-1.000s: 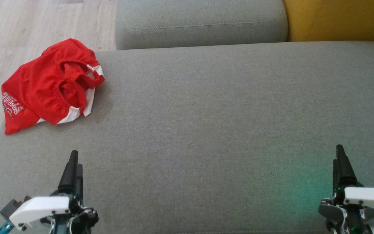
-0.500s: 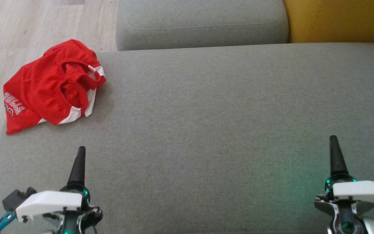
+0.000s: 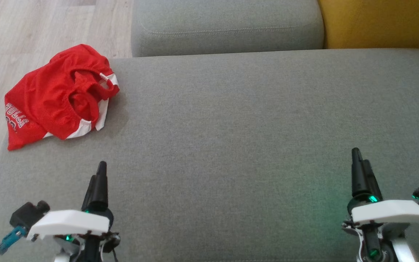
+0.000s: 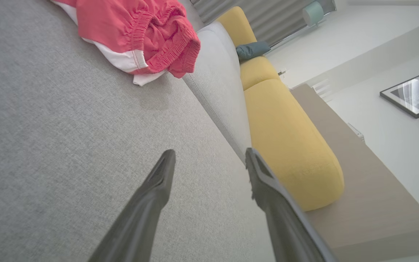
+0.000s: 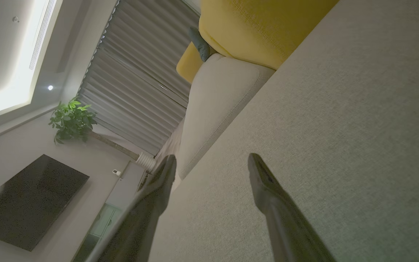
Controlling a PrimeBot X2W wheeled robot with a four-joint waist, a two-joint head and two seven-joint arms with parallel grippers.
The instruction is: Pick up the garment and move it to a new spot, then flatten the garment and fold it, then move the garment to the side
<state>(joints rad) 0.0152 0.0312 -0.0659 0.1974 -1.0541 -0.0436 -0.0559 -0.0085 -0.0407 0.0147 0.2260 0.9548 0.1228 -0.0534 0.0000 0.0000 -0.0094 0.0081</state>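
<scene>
- Your garment, crumpled red and white, lies on the seat cushion's far left corner, right at its left edge beside the floor.
- Bare seat runs wide to the right, bounded far by the grey back cushion.
- Your left gripper and right gripper hover at the near side, jaws spread wide, gripping nothing.
- The right wrist view adds a plant and a dark screen.

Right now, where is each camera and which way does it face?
Head view: looks down on the sofa seat and red garment; left gripper, right gripper at bottom.
Left wrist view: along its open fingers toward the garment and yellow cushion.
Right wrist view: along its open fingers toward curtains and plant.
Shared: head and left wrist views show the garment.
</scene>
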